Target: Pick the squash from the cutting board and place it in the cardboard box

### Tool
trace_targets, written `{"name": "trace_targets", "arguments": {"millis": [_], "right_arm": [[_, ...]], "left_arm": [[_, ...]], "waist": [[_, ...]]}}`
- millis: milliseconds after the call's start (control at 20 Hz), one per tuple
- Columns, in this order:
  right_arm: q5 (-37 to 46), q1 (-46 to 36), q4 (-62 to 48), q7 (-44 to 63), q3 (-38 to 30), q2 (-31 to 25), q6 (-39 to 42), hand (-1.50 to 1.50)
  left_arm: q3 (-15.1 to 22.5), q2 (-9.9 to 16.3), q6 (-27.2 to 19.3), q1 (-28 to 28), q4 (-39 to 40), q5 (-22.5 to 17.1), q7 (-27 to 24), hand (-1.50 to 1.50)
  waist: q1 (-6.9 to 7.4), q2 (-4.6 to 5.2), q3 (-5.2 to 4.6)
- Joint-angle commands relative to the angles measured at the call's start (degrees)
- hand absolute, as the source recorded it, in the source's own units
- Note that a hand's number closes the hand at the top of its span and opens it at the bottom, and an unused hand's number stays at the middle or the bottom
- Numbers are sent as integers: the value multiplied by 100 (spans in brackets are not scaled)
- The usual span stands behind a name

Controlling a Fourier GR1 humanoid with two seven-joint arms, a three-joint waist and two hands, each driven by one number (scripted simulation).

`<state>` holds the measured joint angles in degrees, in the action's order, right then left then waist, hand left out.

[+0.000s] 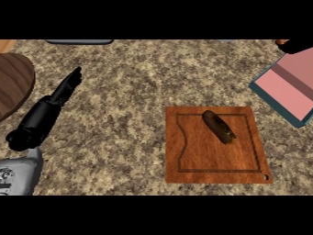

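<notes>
Squash (218,125) lies on cutting board (216,158), well right of the left robot hand (65,89), fingers straight

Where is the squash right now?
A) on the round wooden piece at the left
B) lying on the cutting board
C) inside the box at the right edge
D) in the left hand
B: the squash lies on the upper part of the cutting board, with no hand on it; the left hand is out over the counter with straight fingers.
</notes>
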<state>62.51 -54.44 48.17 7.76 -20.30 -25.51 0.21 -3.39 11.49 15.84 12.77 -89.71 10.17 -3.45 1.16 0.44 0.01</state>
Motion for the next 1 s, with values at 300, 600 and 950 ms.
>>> {"name": "trace_targets", "arguments": {"millis": [300, 600, 950], "right_arm": [[-93, 155, -2037, -1059, -126, -967, 993, 150], [115, -70, -2953, -1477, 34, -1565, 1755, -150], [-414, -133, -3021, -3023, -322, -1678, 1808, -150]], "left_arm": [[-108, 54, 44, 266, 47, -74, 56, 0], [10, -56, 51, 181, 134, -28, -12, 0], [19, -109, -60, -35, 157, 73, -213, 0]], "waist": [[38, 27, 8], [87, 44, 10], [27, 6, 11]]}}
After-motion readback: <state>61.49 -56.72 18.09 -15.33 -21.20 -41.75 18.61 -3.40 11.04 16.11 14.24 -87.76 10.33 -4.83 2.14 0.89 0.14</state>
